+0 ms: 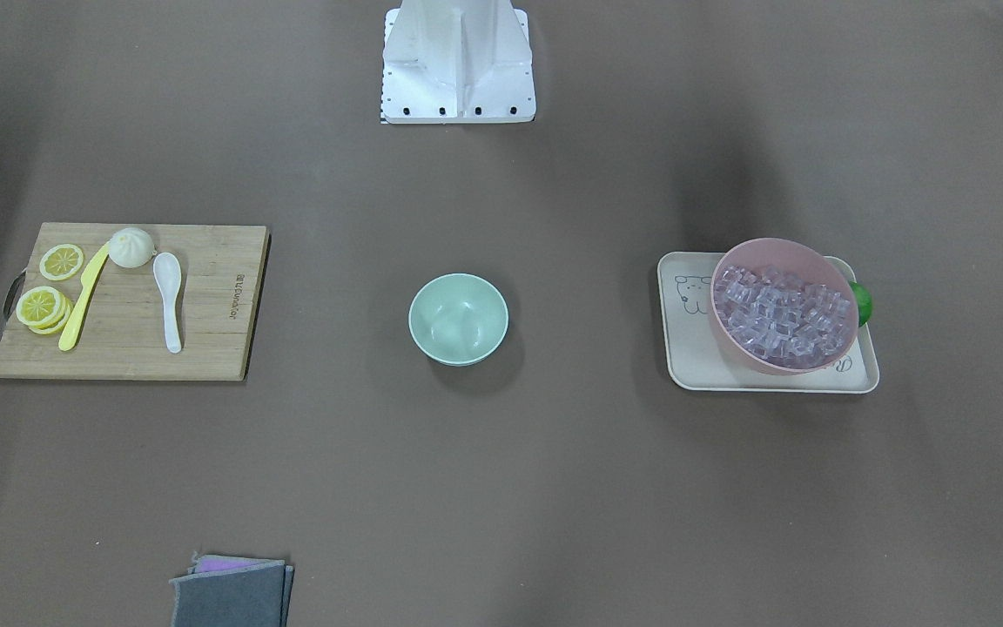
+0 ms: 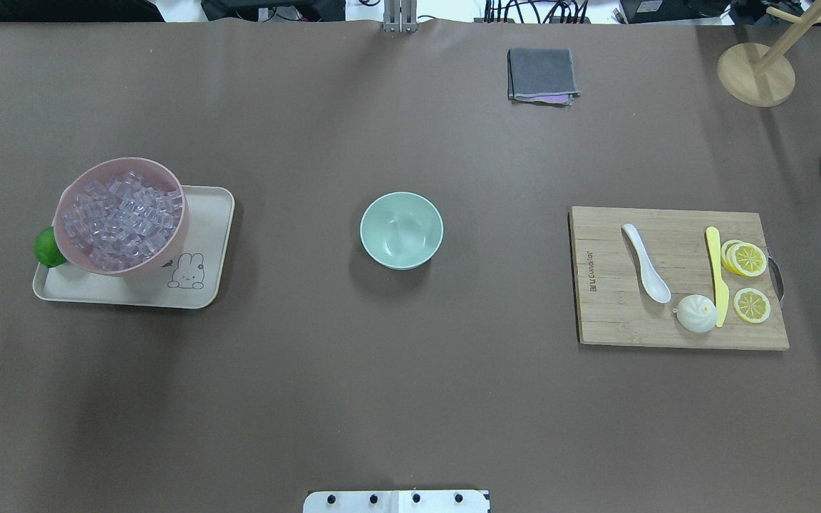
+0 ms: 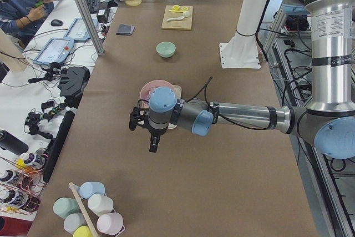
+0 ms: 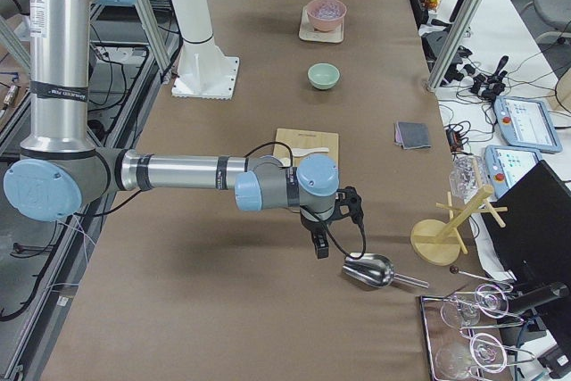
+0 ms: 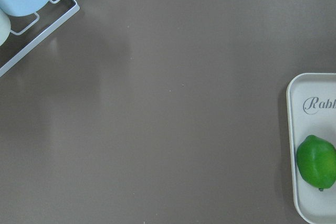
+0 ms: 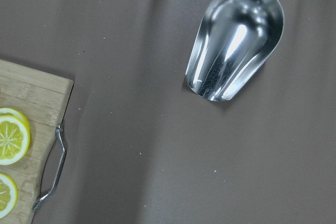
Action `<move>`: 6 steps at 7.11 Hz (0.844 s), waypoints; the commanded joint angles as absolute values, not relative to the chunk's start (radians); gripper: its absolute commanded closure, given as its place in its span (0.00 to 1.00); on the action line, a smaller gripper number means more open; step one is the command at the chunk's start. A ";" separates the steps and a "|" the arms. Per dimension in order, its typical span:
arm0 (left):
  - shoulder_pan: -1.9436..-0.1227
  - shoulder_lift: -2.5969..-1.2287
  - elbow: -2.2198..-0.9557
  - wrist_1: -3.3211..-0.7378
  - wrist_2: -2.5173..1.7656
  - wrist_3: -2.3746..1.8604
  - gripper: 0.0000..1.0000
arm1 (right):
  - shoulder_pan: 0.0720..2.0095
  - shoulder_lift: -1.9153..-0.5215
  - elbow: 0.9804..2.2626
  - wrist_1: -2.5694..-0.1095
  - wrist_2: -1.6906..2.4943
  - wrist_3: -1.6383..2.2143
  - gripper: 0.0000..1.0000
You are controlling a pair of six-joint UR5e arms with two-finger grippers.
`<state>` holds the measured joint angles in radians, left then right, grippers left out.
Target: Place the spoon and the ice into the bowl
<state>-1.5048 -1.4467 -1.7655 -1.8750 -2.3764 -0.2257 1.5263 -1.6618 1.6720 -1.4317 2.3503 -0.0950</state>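
Note:
The white spoon (image 1: 169, 300) (image 2: 646, 262) lies on a wooden cutting board (image 2: 678, 331). The mint-green bowl (image 1: 458, 318) (image 2: 401, 230) stands empty at the table's middle. Several clear ice cubes (image 1: 782, 312) (image 2: 122, 217) fill a pink bowl (image 2: 168, 253). My left gripper (image 3: 153, 145) shows only in the exterior left view, above bare table on the near side of the pink bowl. My right gripper (image 4: 319, 247) shows only in the exterior right view, between the board and a metal scoop. I cannot tell whether either is open or shut.
A yellow knife (image 2: 717, 274), lemon slices (image 2: 747, 258) and a bun (image 2: 697, 313) share the board. The pink bowl and a lime (image 5: 316, 162) sit on a cream tray (image 2: 200, 221). A metal scoop (image 6: 236, 43), a folded grey cloth (image 2: 541, 75) and a cup rack (image 5: 31, 19) lie at the table's edges.

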 commanded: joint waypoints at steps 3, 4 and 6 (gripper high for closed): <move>-1.502 -1.440 -1.764 -1.878 -2.376 -0.224 0.02 | 1.526 -1.658 1.674 -1.404 2.353 -0.092 0.00; -1.502 -1.445 -1.746 -1.881 -2.378 -0.227 0.02 | 1.526 -1.658 1.666 -1.355 2.355 -0.092 0.00; -1.502 -1.445 -1.750 -1.893 -2.379 -0.232 0.02 | 1.526 -1.658 1.658 -1.348 2.350 -0.092 0.00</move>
<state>-1.5018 -1.4450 -1.7508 -1.8835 -2.3785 -0.2285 1.5263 -1.6575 1.6633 -1.3576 2.3508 -0.0928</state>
